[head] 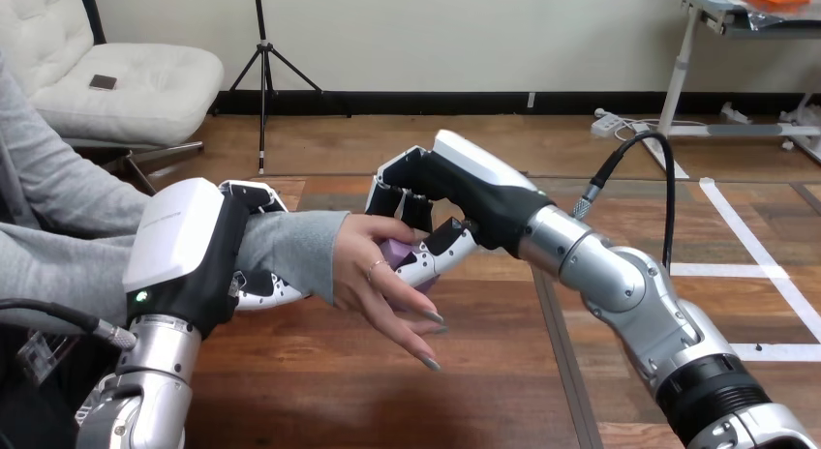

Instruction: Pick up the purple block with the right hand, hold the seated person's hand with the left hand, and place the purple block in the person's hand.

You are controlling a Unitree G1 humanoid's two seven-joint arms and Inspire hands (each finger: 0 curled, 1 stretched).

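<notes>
The person's hand (387,275) reaches in from the left, palm turned toward the right, fingers drooping over the table. My left hand (194,246) is curled round the person's forearm at the grey sleeve, its fingers wrapping over the top and under the wrist. My right hand (455,193) comes in from the right and meets the person's palm. The purple block (397,250) is pinched between its thumb and curled fingers, pressed against the person's palm; most of the block is hidden by the person's hand.
The wooden table (387,391) spreads below both arms. White tape lines (775,284) run across it at the right.
</notes>
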